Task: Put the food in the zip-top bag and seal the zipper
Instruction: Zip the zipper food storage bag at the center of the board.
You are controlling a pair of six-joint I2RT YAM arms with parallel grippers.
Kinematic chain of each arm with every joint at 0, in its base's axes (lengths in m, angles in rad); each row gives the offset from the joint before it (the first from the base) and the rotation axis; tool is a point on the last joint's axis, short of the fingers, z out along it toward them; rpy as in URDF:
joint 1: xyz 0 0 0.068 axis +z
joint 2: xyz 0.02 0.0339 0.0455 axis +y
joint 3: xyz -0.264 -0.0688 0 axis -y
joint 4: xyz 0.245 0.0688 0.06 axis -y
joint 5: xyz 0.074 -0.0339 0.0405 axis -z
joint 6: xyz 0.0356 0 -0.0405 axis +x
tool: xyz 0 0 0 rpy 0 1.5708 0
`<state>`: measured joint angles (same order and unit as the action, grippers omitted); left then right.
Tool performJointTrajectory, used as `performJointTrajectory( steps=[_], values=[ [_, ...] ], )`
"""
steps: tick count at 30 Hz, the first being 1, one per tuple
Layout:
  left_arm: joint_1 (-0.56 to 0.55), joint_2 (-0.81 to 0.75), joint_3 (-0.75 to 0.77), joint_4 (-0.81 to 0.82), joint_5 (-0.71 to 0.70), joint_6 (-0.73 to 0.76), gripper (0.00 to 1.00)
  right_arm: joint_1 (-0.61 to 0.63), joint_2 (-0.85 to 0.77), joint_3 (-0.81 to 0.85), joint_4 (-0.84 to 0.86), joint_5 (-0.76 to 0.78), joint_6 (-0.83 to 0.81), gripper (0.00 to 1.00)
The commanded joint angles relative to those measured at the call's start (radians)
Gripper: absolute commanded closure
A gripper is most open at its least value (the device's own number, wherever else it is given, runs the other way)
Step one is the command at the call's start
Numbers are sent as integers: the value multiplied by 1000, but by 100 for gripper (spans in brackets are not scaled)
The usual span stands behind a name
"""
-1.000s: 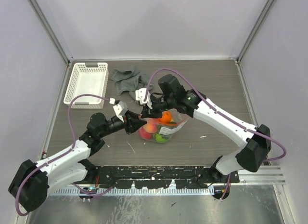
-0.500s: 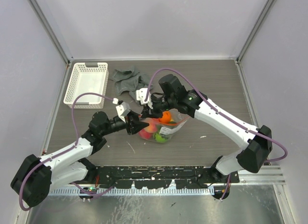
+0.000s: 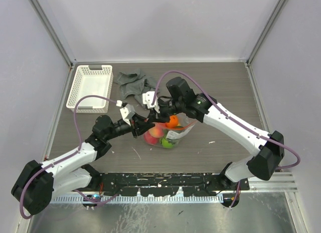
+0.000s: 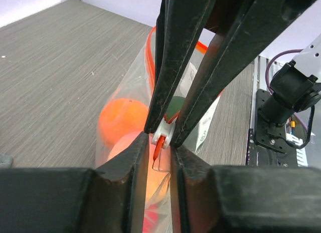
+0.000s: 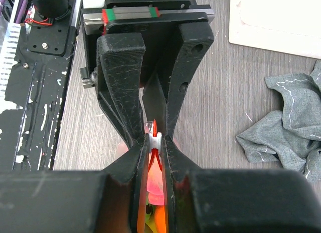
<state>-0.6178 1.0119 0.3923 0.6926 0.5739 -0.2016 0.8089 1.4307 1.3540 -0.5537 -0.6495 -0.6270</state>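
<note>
Pinching the zipper (image 4: 157, 149) at one spot
Left gripper (image 5: 153, 136) is closing on it and right gripper (image 4: 163, 134) clamps it; crowded together, either could slip, leaving bag (image 4: 131, 85) unsealed.

Looks like a robotics lab test cell, nothing like a home or kitchen. Boxed in by plain pale walls (image 3: 160, 27) with bare aluminium posts (image 3: 50, 28) at the corners. Grey wood-grain tabletop (image 3: 225, 82), scuffed black mounting plate (image 3: 165, 182) and a metal rail (image 3: 281, 180) along the near edge. Two white-and-black robot arms (image 3: 235, 128) bolted down there, purple cables (image 3: 170, 72) looping off them. Only a few props lying around: white lattice basket (image 3: 93, 68), crumpled grey cloth (image 3: 131, 82), toy fruit (image 3: 161, 133) in a clear bag (image 3: 183, 133). Pretty much screams staged bench setup for manipulation trials.
</note>
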Motion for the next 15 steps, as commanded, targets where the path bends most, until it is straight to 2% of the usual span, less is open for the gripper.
performJointTrajectory(
  steps=[1, 5, 15],
  values=[
    [-1, 5, 43, 78, -14, -6, 83, 3, -48, 12, 21, -23, 3, 99],
    [-1, 3, 42, 82, -20, -10, 100, 3, -49, 8, 17, -8, 4, 99],
    [-1, -17, 9, 107, -76, -42, 100, 0, -82, -6, -66, 130, -20, 99]
  ],
)
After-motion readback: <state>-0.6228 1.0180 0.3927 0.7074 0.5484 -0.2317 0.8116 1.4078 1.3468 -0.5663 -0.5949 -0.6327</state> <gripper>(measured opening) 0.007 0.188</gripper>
